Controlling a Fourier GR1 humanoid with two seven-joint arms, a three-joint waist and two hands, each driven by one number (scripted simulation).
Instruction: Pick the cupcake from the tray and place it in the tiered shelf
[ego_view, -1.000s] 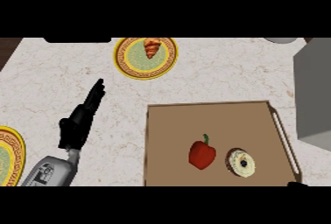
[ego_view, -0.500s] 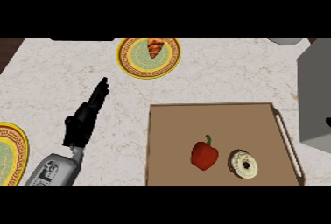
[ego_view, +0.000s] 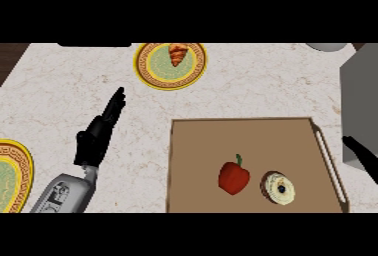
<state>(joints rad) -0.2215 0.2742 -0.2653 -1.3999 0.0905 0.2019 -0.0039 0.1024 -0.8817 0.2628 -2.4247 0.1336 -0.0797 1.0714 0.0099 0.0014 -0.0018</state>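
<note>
Right hand (ego_view: 362, 157), black, shows only as a sliver at the view's right edge, at about three o'clock from the flat brown rectangular tray (ego_view: 221, 140); too little of it is in sight to tell whether its fingers are spread or curled. Left hand (ego_view: 100, 132), black on a grey forearm, lies on the pale marbled table (ego_view: 244, 90) with its fingers straight and pressed together, pointing toward one o'clock, holding nothing.

Resting a little right of the tray's middle is the small round cupcake with pale frosting and a dark dot on top (ego_view: 280, 188), just beside a red bell pepper with a green stem (ego_view: 234, 177) at its nine o'clock; whether the two touch is hard to say. From the right hand the cupcake lies toward eight o'clock and near; from the left hand it lies toward four o'clock, well apart, with the pepper between. So the right hand looks the better placed for the pick. Being round, the cupcake offers no long axis to line up with.

At the right edge stands a grey block (ego_view: 359, 95), likely the tiered shelf, at about one o'clock from the cupcake
</note>
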